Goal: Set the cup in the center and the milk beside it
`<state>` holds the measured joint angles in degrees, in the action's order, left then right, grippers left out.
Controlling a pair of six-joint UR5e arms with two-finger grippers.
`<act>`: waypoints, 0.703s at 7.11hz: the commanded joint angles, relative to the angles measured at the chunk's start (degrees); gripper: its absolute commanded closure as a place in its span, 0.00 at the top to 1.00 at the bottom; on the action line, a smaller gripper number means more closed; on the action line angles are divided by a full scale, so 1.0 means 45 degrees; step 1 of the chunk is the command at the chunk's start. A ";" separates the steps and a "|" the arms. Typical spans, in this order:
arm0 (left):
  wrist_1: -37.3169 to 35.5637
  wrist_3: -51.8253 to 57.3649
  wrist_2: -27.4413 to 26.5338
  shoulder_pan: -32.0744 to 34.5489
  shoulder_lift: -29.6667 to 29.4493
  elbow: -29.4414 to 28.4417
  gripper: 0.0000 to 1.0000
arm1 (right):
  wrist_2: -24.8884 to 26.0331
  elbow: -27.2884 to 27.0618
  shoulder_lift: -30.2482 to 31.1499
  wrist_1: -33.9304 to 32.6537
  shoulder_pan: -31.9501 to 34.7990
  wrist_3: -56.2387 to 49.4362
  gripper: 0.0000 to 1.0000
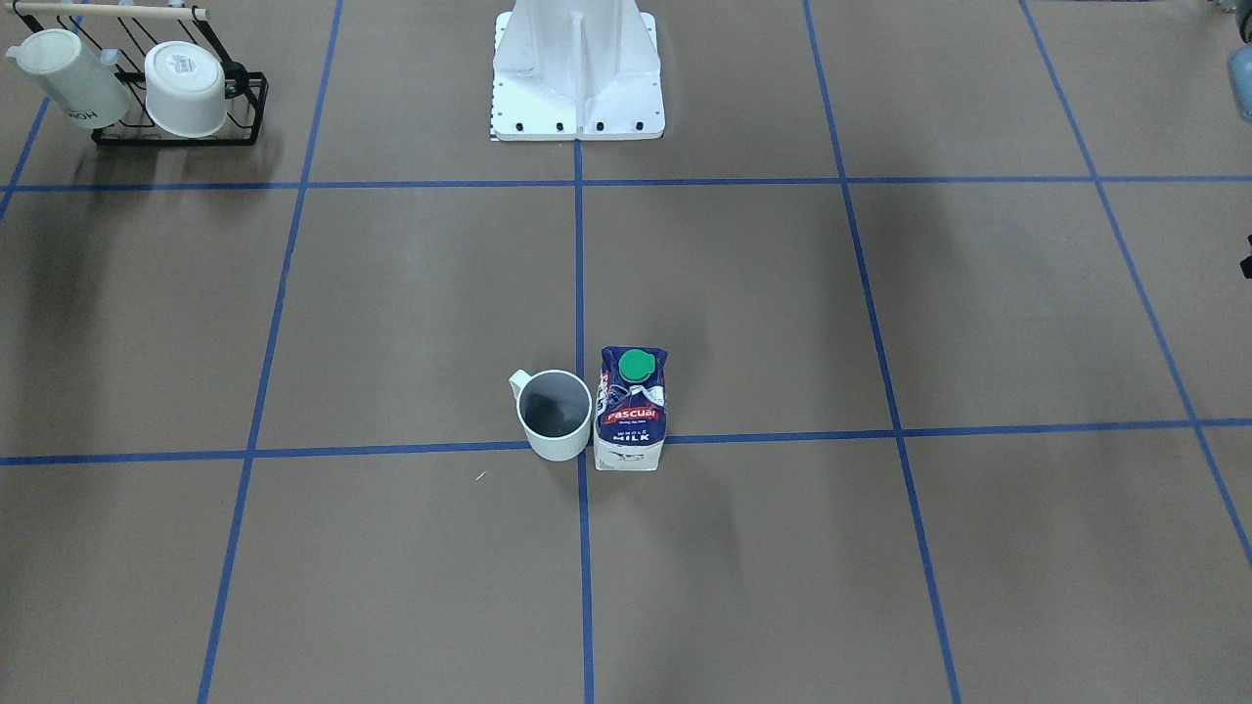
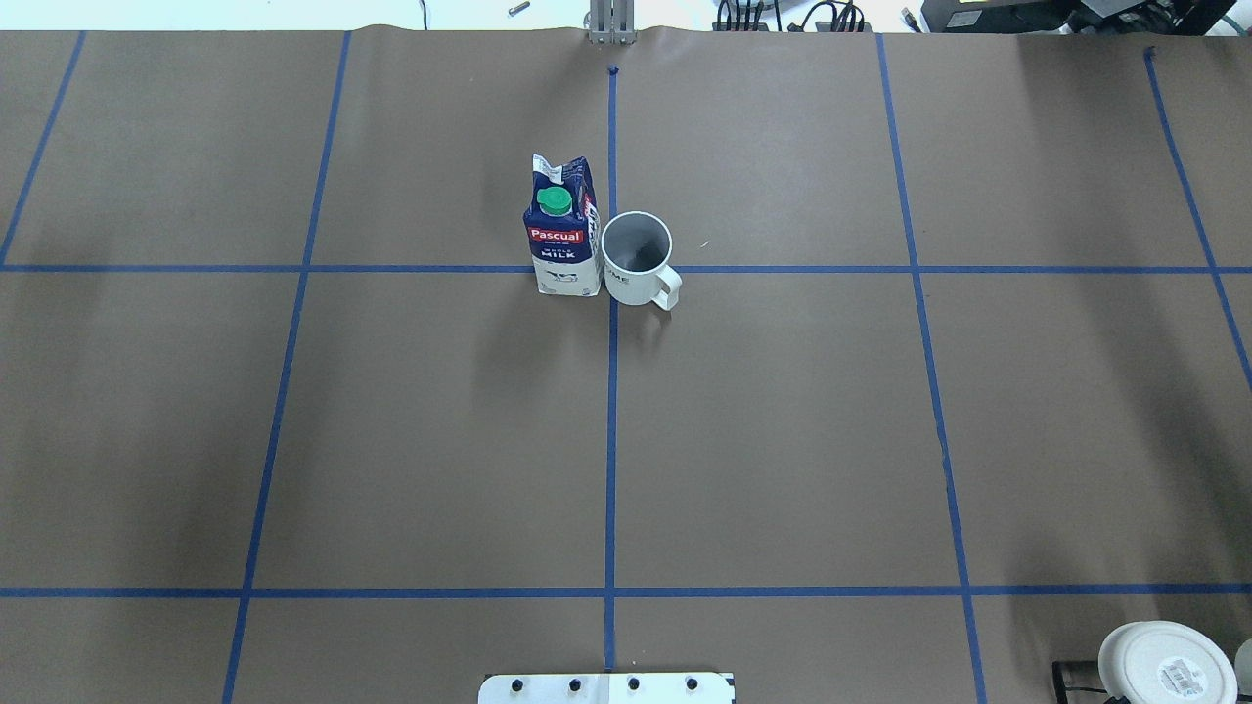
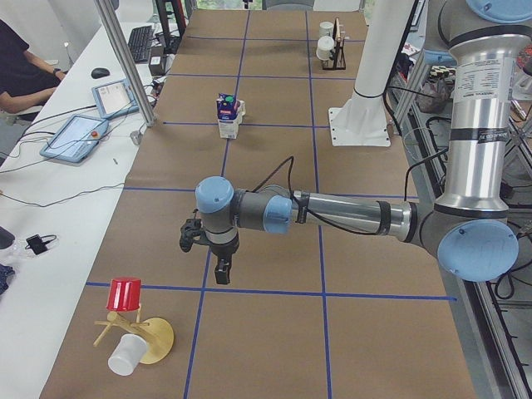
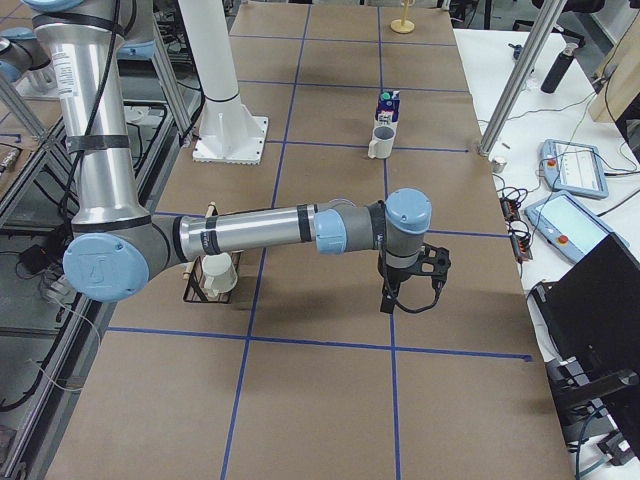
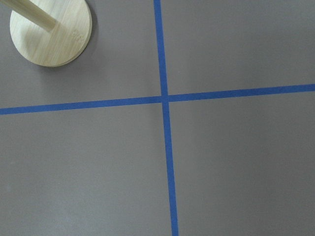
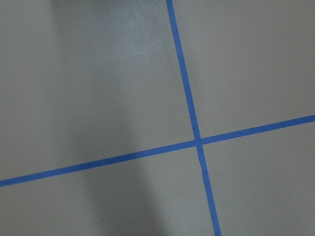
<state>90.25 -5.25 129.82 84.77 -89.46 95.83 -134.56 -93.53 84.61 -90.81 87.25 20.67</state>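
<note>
The cup (image 1: 555, 416) stands upright at the table's middle, on the crossing of blue tape lines, its dark inside showing. The milk (image 1: 632, 411) stands upright right beside it, touching or nearly touching. In the overhead view the milk (image 2: 563, 240) is left of the cup (image 2: 637, 259), whose handle points toward the robot's right. My left gripper (image 3: 220, 270) hangs over the table's left end, far from both; I cannot tell if it is open. My right gripper (image 4: 388, 300) hangs over the right end; I cannot tell its state either.
A black rack (image 1: 176, 98) holds two other white mugs on the robot's right. A wooden stand (image 3: 141, 337) with a red cup (image 3: 125, 293) and a white cup (image 3: 125, 356) is at the left end. The robot's base (image 1: 577, 88) stands at the table's near edge.
</note>
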 commanded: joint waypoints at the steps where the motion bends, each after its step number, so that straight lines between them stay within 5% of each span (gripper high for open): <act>1: -0.0017 0.0033 0.0058 0.0301 0.0113 -0.0103 0.98 | -0.0506 -0.0037 0.0494 -0.0074 0.0572 -0.0491 1.00; 5: -0.0056 0.0033 0.0097 0.0322 0.0172 -0.0338 0.98 | -0.0527 -0.0076 0.0476 -0.0797 0.0670 -0.1019 1.00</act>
<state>90.01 -5.11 130.21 86.20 -88.72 94.46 -136.91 -93.72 86.82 -93.63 90.18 16.30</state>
